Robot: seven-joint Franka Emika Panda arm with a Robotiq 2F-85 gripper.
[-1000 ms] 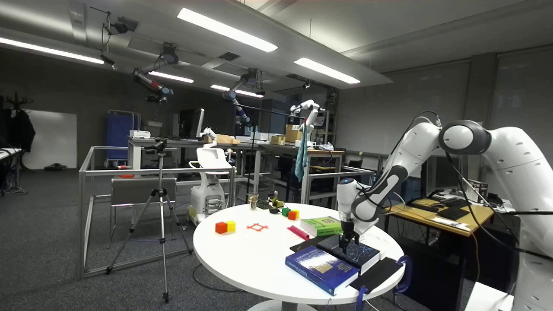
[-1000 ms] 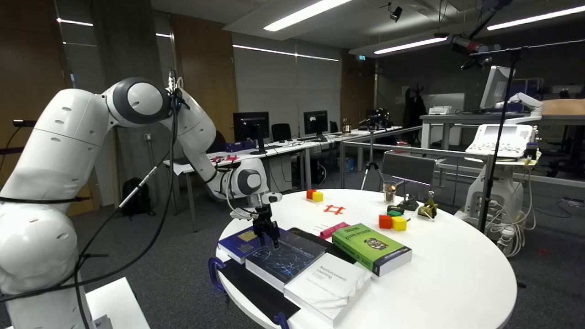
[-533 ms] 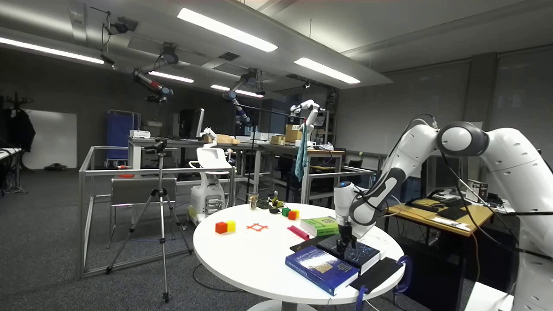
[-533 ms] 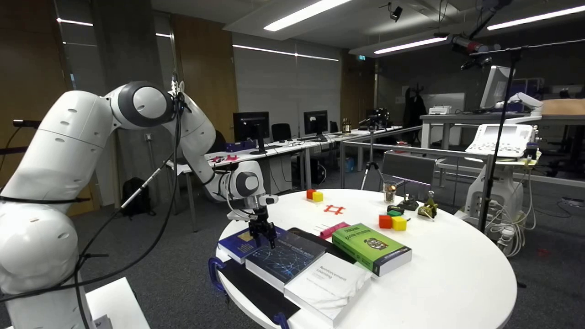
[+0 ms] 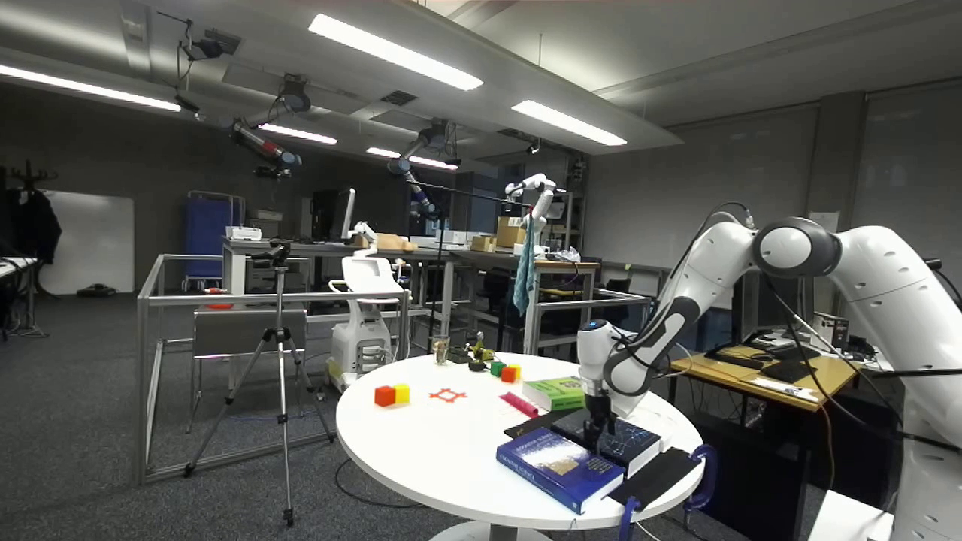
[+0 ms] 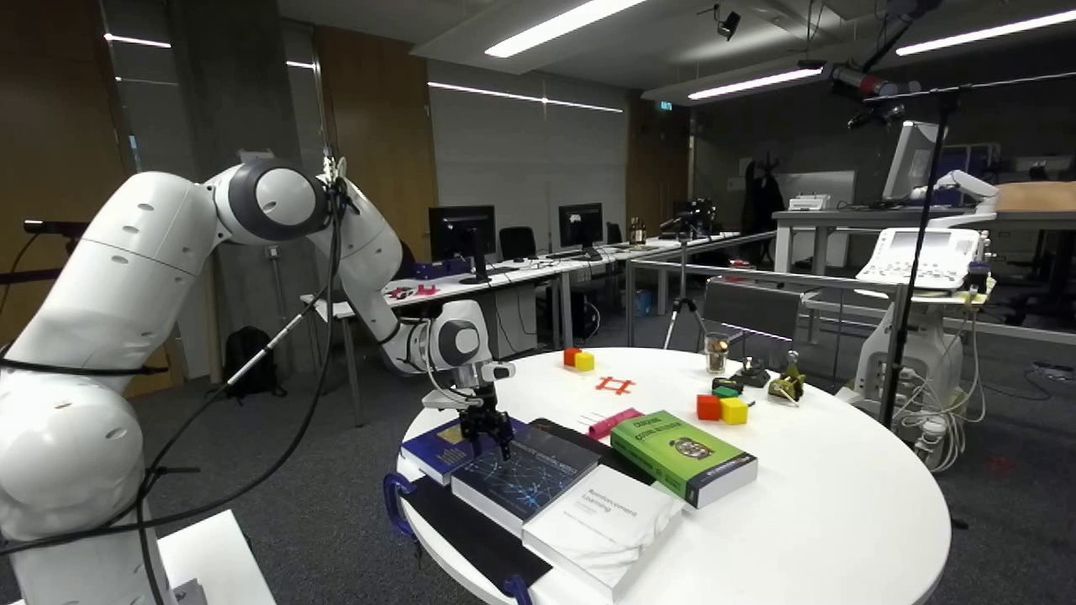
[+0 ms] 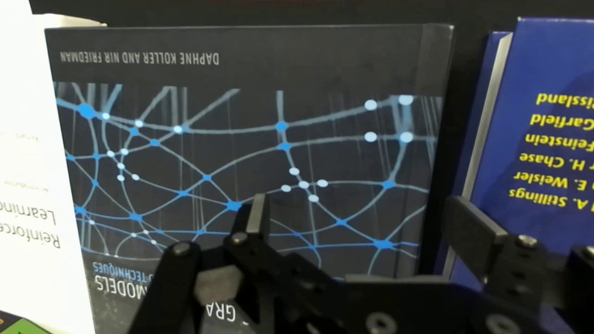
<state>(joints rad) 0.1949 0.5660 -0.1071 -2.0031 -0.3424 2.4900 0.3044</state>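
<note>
Book byline legible, wrist view only

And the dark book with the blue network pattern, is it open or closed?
Closed: in both exterior views the dark book lies flat, its front cover over the page edges.

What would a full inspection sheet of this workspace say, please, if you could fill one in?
Surface: round white table, black flat mat, two blue C-shaped clamps at the edge.
Work items: thick dark book with blue network pattern, flanked by a blue book and a white "Reinforcement Learning" book.
Clutter: thick green book, two red cubes, two yellow cubes, red lattice frame, pink roll.
Gripper: black two-finger gripper, open across the dark book's side edge in the wrist view, holding nothing; contact unclear.
Cables: black cable hanging from the white robot arm.
Surroundings: metal tripod, white desk with monitors.
</note>
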